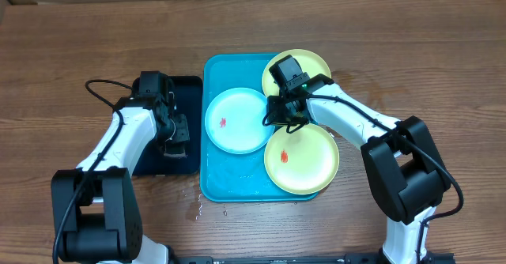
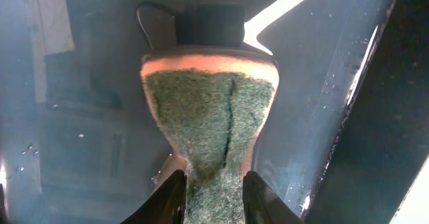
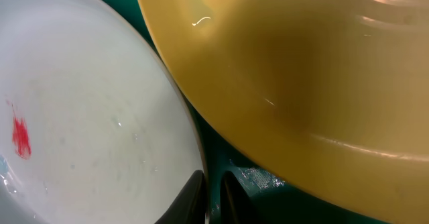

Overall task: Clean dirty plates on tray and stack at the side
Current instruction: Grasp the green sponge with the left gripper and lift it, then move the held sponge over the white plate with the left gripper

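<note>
Three round plates are lying in the turquoise tray (image 1: 212, 177): a light blue plate (image 1: 236, 120) with a red smear just left of the right gripper (image 3: 213, 196), a plain yellow plate (image 1: 310, 62) beyond it, and a smeared yellow plate (image 1: 304, 161) on its near side. At the frame's bottom edge are its fingertips, which are showing a narrow gap at the blue rim, so any grip cannot be told. The left gripper (image 2: 213, 198) is squeezing a green sponge (image 2: 209, 113) above a black tray (image 1: 188, 90).
</note>
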Controlling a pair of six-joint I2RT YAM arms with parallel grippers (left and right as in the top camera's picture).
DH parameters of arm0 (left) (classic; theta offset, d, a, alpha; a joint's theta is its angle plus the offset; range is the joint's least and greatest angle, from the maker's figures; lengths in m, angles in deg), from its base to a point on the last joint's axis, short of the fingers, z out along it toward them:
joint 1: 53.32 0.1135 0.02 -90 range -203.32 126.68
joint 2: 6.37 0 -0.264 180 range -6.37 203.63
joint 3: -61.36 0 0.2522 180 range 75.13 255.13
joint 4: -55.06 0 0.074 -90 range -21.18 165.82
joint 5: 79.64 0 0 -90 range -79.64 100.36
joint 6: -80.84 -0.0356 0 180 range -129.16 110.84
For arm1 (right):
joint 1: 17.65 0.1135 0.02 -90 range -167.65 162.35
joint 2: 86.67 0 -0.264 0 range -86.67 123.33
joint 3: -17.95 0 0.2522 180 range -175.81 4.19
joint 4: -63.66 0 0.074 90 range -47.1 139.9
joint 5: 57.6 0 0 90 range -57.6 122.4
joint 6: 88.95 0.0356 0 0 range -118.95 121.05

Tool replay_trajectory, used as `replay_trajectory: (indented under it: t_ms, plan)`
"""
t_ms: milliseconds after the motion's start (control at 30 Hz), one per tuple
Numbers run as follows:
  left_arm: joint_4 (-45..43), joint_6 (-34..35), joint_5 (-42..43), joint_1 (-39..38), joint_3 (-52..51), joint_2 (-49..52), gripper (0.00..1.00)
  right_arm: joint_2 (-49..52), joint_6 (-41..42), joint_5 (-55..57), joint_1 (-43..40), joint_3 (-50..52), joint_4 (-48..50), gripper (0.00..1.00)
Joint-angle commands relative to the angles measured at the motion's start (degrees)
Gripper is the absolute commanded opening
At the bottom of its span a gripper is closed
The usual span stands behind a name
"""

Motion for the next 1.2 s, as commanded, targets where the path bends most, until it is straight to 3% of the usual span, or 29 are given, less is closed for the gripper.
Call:
replay_trajectory:
  t_ms: [0,133,300,467,600,800,967,1167]
  plan:
    - [-0.3,-2.7,1.3,-0.1,-0.2,1.5,0.29,0.3,0.2,1.1,-0.1,0.7,0.2,0.10]
    - [-0.4,-2.7,1.1,-0.1,-0.3,2.4,0.25,0.3,0.2,1.1,-0.1,0.7,0.3,0.10]
    - [-0.7,-2.8,1.2,-0.1,-0.3,2.8,0.04,0.3,0.2,1.1,-0.1,0.7,0.4,0.10]
    - [-1.7,-3.7,1.7,0.0,0.2,2.5,0.04,0.3,0.3,1.1,-0.1,0.7,0.5,0.10]
    - [2.6,-3.6,1.6,0.1,4.6,1.1,0.04,0.3,0.3,1.1,-0.1,0.7,0.5,0.11]
    - [4.3,-2.3,-1.2,-0.2,10.3,-4.1,0.04,0.3,0.3,1.1,-0.1,0.7,0.5,0.20]
    - [3.0,-0.6,-6.2,-0.5,11.0,-8.8,0.04,0.3,1.2,0.0,-0.1,0.7,0.4,0.20]
    - [2.3,-0.6,-5.6,-1.7,10.9,-10.4,0.04,0.3,1.6,0.0,-0.1,0.7,0.4,0.19]
